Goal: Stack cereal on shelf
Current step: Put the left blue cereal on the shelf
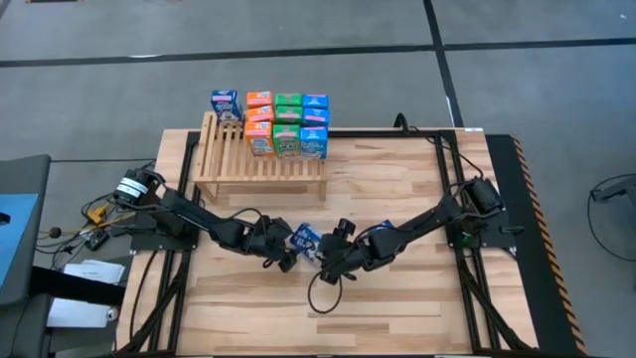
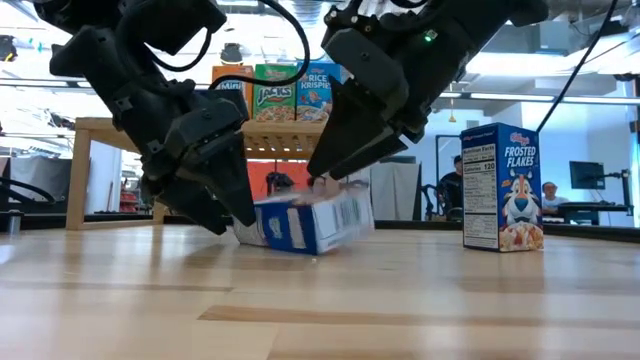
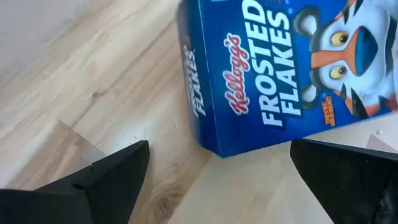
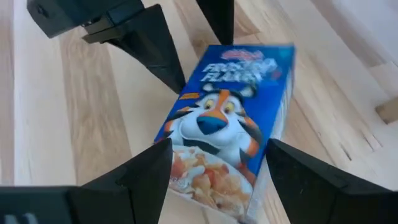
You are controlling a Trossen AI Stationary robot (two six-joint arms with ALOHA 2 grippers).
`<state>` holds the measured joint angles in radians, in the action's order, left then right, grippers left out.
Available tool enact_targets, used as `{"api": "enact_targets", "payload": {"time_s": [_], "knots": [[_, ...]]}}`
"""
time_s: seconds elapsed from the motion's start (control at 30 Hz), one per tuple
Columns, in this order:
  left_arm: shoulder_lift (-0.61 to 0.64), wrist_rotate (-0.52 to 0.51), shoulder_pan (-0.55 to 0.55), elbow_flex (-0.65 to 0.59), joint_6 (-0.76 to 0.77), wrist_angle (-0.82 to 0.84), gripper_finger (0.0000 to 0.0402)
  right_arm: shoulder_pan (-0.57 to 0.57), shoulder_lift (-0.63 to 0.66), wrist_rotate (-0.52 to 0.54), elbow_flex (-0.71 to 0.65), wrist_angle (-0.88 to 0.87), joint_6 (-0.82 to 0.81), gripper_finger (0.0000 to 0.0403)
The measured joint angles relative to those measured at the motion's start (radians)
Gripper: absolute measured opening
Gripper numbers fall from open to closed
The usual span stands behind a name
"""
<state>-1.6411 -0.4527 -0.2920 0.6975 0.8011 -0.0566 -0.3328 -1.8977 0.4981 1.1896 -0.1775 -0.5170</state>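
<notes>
You: blue box [image 1: 305,237] lies tilted mid-bench | right gripper [image 1: 323,251] jaws spread astride its long sides | left gripper [image 1: 285,249] spread, beside.

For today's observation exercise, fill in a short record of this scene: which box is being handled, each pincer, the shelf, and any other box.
Box handled: blue Frosted Flakes box, tilted on the table
Left pincer: open, beside the box
Right pincer: fingers on either side of the box
Shelf: slatted wooden rack carrying boxes in blue, green and orange
Other box: second Frosted Flakes box standing upright
</notes>
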Motion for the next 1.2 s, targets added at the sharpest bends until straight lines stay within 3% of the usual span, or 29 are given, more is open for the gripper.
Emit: {"api": "enact_targets", "payload": {"time_s": [0.13,0.37,0.43,0.57,0.7,1.0,1.2], "knots": [[0.0,0.002,0.0,0.0,0.005,-0.008,0.038,-0.005,0.0,0.0,0.0,-0.001,-0.007,0.0283],[0.108,0.127,-0.004,0.0,-0.026,0.006,0.038,-0.008,-0.008,0.0,0.0,-0.004,-0.009,0.0283],[0.155,0.082,-0.004,0.0,-0.043,0.02,0.038,-0.008,-0.008,0.0,0.0,-0.005,-0.009,0.0283],[0.198,-0.131,0.004,0.0,-0.056,0.091,0.038,-0.007,-0.008,0.0,0.0,-0.002,-0.009,0.0283],[0.18,-0.133,0.029,0.001,-0.068,0.036,0.0373,-0.007,-0.008,0.0,0.0,-0.01,-0.013,0.0283],[0.035,-0.079,0.028,0.0,-0.057,-0.023,0.0261,-0.007,-0.008,0.0,0.0,-0.027,-0.033,0.0283],[0.021,-0.05,-0.008,0.002,-0.019,-0.017,0.0201,-0.007,-0.008,0.0,0.0,-0.043,-0.043,0.0283]]}}
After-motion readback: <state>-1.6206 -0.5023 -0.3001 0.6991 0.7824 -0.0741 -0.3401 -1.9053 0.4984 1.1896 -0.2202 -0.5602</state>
